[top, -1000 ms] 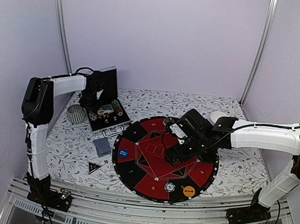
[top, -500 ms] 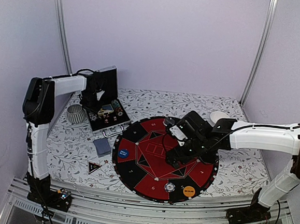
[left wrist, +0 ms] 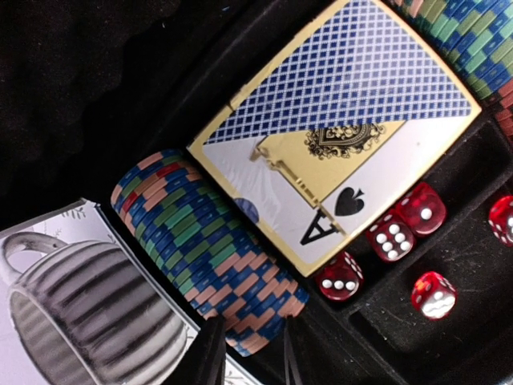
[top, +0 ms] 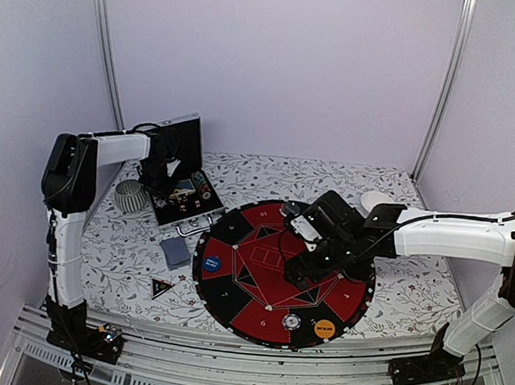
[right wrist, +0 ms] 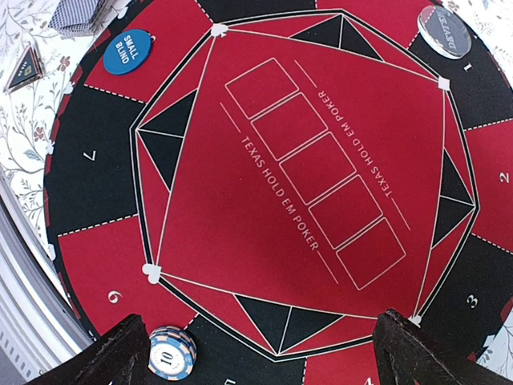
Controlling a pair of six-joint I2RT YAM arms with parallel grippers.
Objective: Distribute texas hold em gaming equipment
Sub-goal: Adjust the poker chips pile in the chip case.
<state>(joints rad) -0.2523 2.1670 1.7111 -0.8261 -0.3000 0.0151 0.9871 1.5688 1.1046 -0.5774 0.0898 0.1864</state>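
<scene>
My left gripper (top: pixel 162 188) reaches into the open case (top: pixel 204 208). Its jaws (left wrist: pixel 250 361) stand narrow, pressed against either side of the end few striped poker chips (left wrist: pixel 204 241) of a lying row. A boxed card deck (left wrist: pixel 337 120) lies beside the row. My right gripper (top: pixel 303 266) hovers wide open over the round mat (top: pixel 227 302), nothing between its fingers (right wrist: pixel 120 357). On the mat sit a blue blind button (right wrist: pixel 128 52), an orange one (top: pixel 324 327), a small chip stack (right wrist: pixel 172 353) and a clear dealer button (right wrist: pixel 443 32). Grey-blue cards (top: pixel 176 252) and a black triangular marker (top: pixel 162 287) lie left of the mat.
Red dice (left wrist: pixel 341 277) lie in the case's tray. A ribbed metal cup (top: pixel 132 196) stands just left of the case. A white bowl (top: pixel 375 200) sits behind the right arm. The case lid stands upright behind the left gripper.
The left jaws have narrowed onto the end of the chip row, and the left wrist has shifted slightly. The right arm has barely moved and stays open.
</scene>
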